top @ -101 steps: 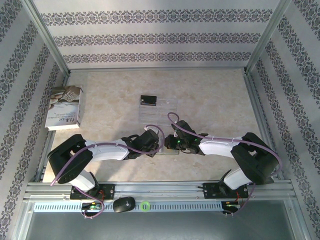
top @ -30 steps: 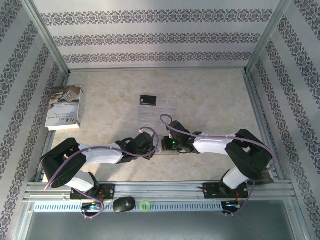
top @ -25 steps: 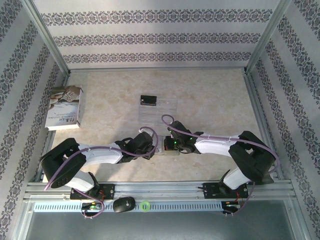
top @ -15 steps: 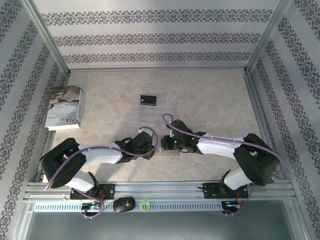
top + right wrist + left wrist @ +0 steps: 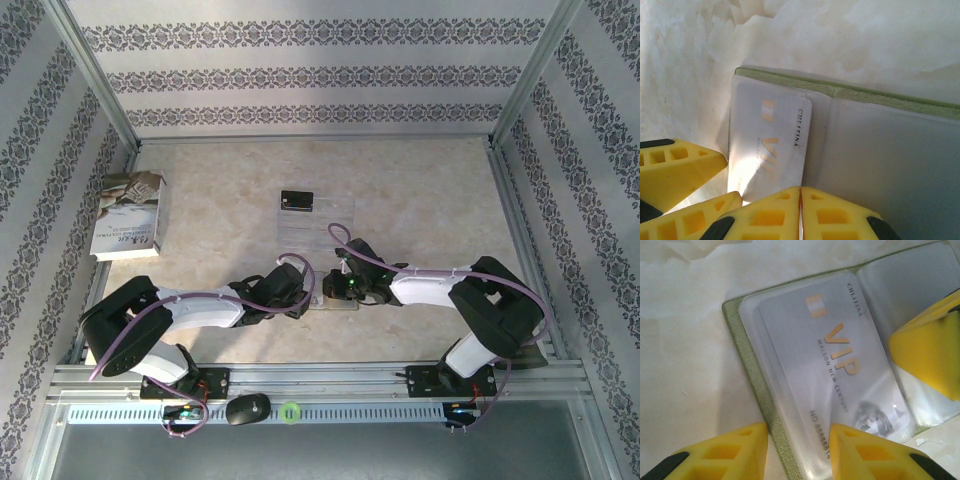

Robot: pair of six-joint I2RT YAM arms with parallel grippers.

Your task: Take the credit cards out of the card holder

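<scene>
Here, one silver card (image 5: 835, 365) sits in one holder (image 5: 751, 371).

The left claw (image 5: 797, 432) and right claw (image 5: 800, 192) meet over the open card holder (image 5: 880, 145), their arms closing off the near-centre desk (image 5: 420, 190) from both sides. Far desk and right side lie free; book (image 5: 128, 215) sits by the left wall, black card (image 5: 297, 202) and clear sheet (image 5: 330, 222) lie just beyond the claws.

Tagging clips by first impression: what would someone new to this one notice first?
A silvery VIP card sits in the clear pocket of the open card holder, hemmed in by the yellow-fingered left gripper and right gripper at the front middle of the table. Farther back, a black card lies on a clear sheet, and a book rests at the left.
</scene>
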